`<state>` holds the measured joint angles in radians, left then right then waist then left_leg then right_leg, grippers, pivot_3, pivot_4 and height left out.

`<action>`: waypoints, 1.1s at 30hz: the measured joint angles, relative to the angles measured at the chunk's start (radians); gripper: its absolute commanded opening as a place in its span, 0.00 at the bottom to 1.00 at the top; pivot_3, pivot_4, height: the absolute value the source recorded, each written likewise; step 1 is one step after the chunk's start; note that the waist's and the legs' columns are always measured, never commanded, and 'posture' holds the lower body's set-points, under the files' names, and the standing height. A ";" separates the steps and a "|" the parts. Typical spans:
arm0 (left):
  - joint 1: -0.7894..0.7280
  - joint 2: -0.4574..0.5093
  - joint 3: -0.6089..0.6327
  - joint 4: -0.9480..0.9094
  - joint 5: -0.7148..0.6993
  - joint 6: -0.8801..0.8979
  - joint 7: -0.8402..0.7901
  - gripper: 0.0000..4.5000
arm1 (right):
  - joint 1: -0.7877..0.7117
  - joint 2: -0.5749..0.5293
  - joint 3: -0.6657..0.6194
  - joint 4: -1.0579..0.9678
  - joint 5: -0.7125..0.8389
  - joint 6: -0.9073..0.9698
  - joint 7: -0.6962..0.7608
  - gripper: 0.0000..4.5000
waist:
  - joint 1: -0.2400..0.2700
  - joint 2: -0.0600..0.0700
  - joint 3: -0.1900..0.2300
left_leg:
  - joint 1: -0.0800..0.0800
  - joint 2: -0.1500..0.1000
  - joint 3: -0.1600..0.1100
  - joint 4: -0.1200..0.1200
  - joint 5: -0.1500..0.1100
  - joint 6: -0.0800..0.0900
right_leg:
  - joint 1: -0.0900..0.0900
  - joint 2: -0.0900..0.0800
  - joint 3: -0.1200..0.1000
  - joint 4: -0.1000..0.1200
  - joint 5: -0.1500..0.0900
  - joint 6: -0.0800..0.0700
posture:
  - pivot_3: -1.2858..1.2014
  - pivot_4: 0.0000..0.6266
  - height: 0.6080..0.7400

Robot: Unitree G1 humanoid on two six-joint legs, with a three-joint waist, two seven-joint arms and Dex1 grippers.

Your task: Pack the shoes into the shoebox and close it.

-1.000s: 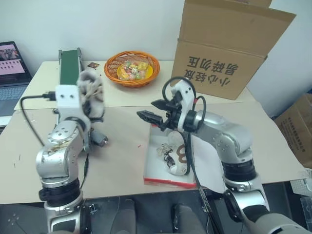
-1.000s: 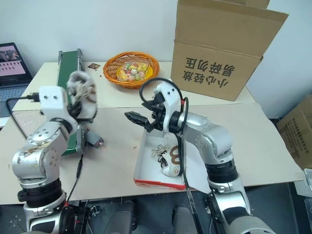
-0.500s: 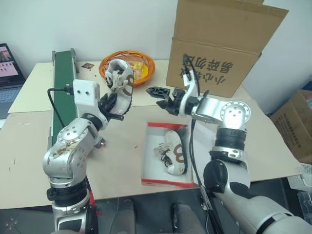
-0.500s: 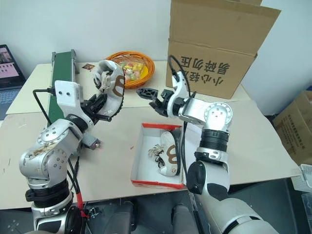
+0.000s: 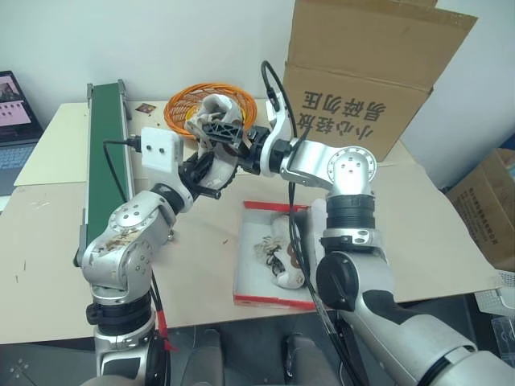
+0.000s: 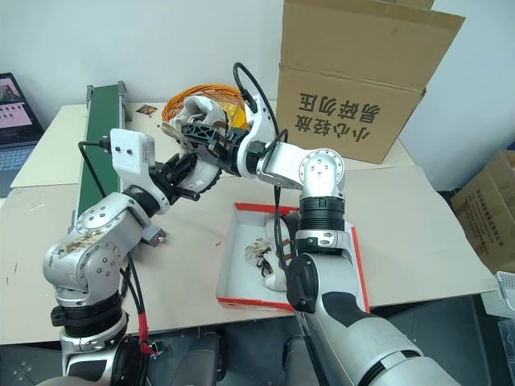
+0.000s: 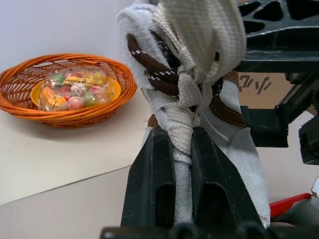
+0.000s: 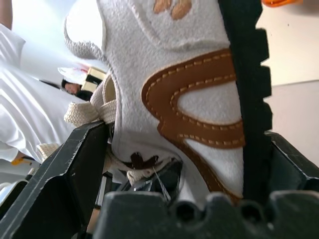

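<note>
Above the tan tabletop (image 5: 193, 265), in the left eye view, a white sneaker (image 5: 216, 137) is held aloft between the two arms. The left gripper (image 5: 205, 170) is seen clenched on the sneaker from below, and the right gripper (image 5: 225, 133) is brought against it from the other side with its jaws spread wide. The red-orange shoebox (image 5: 278, 299) lies open beneath, with the second sneaker (image 5: 282, 253) already resting inside on its white floor. Behind, an orange wicker basket (image 5: 181, 108), a green conveyor (image 5: 100, 153), a large brown carton (image 5: 370, 72) and a laptop (image 5: 16, 112) are seen.

In the right eye view the same arrangement is shown: the raised shoe near the basket, well apart from the box below.

In the left wrist view, the two black fingers (image 7: 159, 184) are closed on a strip of the shoe's white upper, just under the cream-white laces (image 7: 159, 59); the other gripper's black frame is visible beside the shoe.

In the right wrist view, the sneaker's side with its brown-tan mark (image 8: 199, 104) is framed between the open fingers (image 8: 75, 164), the toothed black sole (image 8: 246, 74) lying along one of them.

A handover appears to be under way. It would be done well if the right jaws were closed firmly across sole and upper before the left grip is loosened, so that the shoe is not dropped outside the box; the laces should be kept clear of the fingers.
</note>
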<state>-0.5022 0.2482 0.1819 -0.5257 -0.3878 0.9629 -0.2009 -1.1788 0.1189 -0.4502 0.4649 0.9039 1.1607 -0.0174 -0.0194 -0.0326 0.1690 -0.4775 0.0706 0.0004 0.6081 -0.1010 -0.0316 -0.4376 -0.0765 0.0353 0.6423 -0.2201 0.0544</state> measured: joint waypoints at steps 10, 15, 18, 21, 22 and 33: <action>0.000 0.006 -0.001 -0.002 -0.005 -0.002 0.002 0.00 | 0.002 0.001 0.011 0.013 -0.014 -0.052 0.008 0.41 | 0.000 0.000 0.000 | 0.000 0.000 0.000 0.000 0.000 0.000 | 0.000 0.000 0.000 0.000 0.000 0.000 | 0.52 0.24 0.76; 0.000 0.006 -0.002 -0.003 -0.005 -0.004 0.004 0.00 | 0.009 0.003 0.014 0.002 -0.016 -0.052 0.001 0.24 | 0.000 0.000 0.000 | 0.000 0.000 0.000 0.000 0.000 0.000 | 0.000 0.000 0.000 0.000 0.000 0.000 | 0.52 0.24 0.76; 0.000 0.008 -0.003 -0.003 -0.005 -0.010 0.004 0.00 | 0.012 0.006 0.011 -0.015 -0.007 -0.052 -0.017 0.24 | 0.000 0.000 0.000 | 0.000 0.000 0.000 0.000 0.000 0.000 | 0.000 0.000 0.000 0.000 0.000 0.000 | 0.52 0.24 0.76; -0.002 0.013 -0.007 -0.008 -0.005 -0.030 0.003 0.20 | 0.014 0.009 -0.008 -0.028 0.066 -0.052 -0.075 0.24 | 0.001 0.000 0.000 | 0.000 0.000 0.000 0.000 0.000 0.000 | 0.000 0.000 0.000 0.000 0.000 0.000 | 0.52 0.24 0.76; -0.003 0.013 -0.006 -0.008 -0.006 -0.042 0.003 0.27 | 0.015 0.009 -0.015 -0.033 0.090 -0.052 -0.101 0.24 | 0.001 0.000 0.000 | 0.000 0.000 0.000 0.000 0.000 0.000 | 0.000 0.000 0.000 0.000 0.000 0.000 | 0.52 0.24 0.76; 0.022 0.036 -0.052 -0.013 -0.007 -0.070 -0.014 0.51 | 0.026 0.007 -0.043 -0.063 0.115 -0.326 -0.253 0.24 | 0.001 0.000 0.000 | 0.000 0.000 0.000 0.000 0.000 0.000 | 0.000 0.000 0.000 0.000 0.000 0.000 | 0.52 0.24 0.76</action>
<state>-0.4807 0.2843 0.1302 -0.5386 -0.3946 0.8931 -0.2149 -1.1525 0.1262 -0.4937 0.4020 1.0192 0.8347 -0.2703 -0.0187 -0.0325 0.1692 -0.4774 0.0706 0.0005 0.6082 -0.1009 -0.0315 -0.4373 -0.0766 0.0353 0.6418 -0.2201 0.0545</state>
